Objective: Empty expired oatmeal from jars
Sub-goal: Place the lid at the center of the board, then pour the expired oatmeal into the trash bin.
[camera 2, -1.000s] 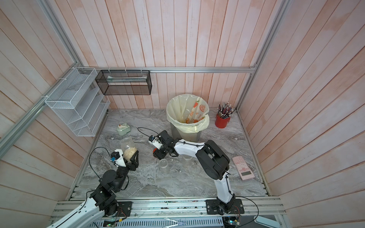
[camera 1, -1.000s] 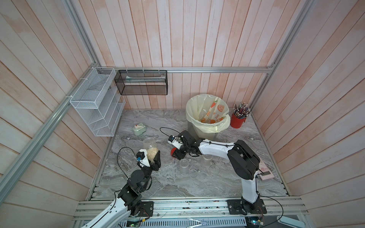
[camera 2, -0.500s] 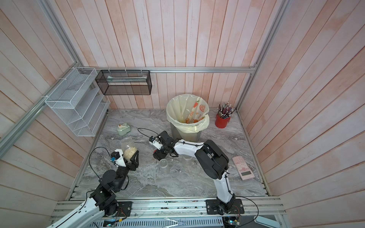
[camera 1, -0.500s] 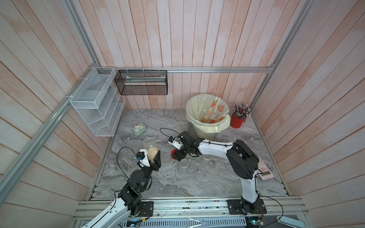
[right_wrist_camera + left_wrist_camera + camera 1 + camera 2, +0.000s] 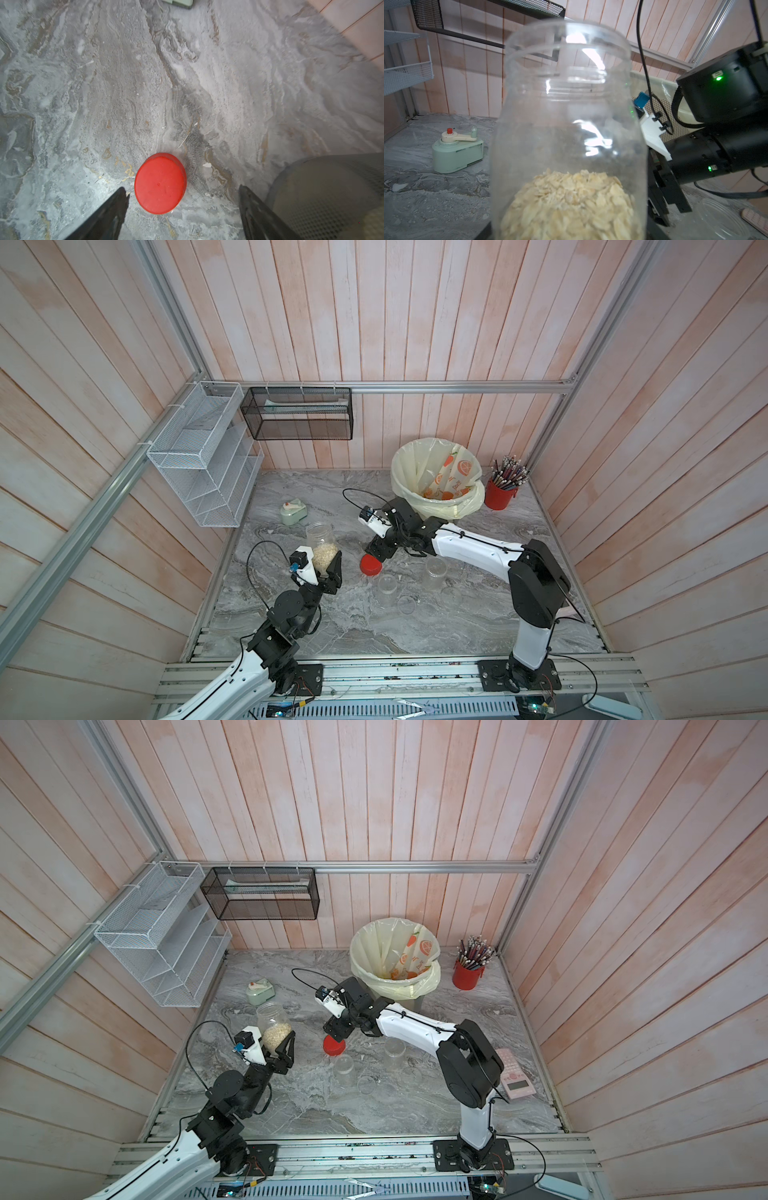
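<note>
My left gripper (image 5: 323, 563) is shut on an open clear jar (image 5: 320, 536) held upright, about a third full of pale oatmeal (image 5: 324, 556). The jar (image 5: 566, 104) and its oatmeal (image 5: 569, 203) fill the left wrist view and hide the fingers. A red lid (image 5: 370, 565) lies flat on the marble table (image 5: 415, 635). Just above it my right gripper (image 5: 375, 554) hangs open; in the right wrist view the lid (image 5: 160, 182) lies apart from both black fingers (image 5: 112, 214). Two empty clear jars (image 5: 386, 587) (image 5: 434, 572) stand to the right, with two clear lids (image 5: 406, 605) (image 5: 451, 594) on the table beside them.
A mesh bin with a yellowish bag (image 5: 436, 448) stands behind the right arm, a red pencil cup (image 5: 500, 497) beside it. A mint-green device (image 5: 293, 511) sits at the back left, a pink calculator (image 5: 515, 1073) at the right. White (image 5: 199, 464) and black (image 5: 297, 414) wire racks hang on the walls.
My right gripper has opened and let go of the red lid, which now lies free on the table. The left arm and its jar have risen slightly.
</note>
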Motion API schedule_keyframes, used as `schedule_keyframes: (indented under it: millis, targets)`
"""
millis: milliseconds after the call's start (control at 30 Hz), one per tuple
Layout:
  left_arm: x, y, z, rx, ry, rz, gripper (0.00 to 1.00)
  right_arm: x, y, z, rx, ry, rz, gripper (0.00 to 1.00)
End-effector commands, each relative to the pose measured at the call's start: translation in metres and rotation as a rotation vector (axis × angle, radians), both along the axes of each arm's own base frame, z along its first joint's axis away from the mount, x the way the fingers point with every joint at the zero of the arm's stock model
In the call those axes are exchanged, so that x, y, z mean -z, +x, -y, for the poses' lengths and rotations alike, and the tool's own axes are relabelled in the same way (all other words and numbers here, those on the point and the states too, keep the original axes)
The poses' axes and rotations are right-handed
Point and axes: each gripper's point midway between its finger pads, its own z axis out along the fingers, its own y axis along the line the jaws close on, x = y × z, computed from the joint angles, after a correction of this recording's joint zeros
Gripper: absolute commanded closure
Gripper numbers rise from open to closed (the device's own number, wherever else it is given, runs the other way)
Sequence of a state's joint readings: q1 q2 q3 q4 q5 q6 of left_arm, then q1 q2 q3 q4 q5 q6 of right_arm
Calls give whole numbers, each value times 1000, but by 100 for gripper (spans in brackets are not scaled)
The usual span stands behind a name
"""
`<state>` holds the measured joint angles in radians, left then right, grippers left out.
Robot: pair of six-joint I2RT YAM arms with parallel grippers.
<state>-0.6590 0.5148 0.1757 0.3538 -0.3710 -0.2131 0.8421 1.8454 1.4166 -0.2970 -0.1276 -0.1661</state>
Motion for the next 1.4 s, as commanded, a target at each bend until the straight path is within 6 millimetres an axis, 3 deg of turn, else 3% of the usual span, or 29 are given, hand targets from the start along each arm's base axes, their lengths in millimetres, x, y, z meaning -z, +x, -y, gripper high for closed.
schedule_keyframes:
  millis: [0, 467, 1033, 1267, 1367]
  targets:
    - [-34, 3, 10, 38, -9, 47, 100, -35, -1, 4, -2, 24, 36, 15]
    - [-90, 29, 56, 162, 103, 58, 100, -148, -34, 39, 26, 316, 125, 18]
    - [-128, 58, 112, 302, 205, 79, 100, -225, -39, 121, 87, 649, 183, 19]
    - [-136, 71, 137, 352, 270, 84, 100, -259, -42, 153, 123, 777, 288, 13]
    - [-141, 77, 145, 364, 283, 85, 100, -264, -43, 159, 119, 797, 309, 11]
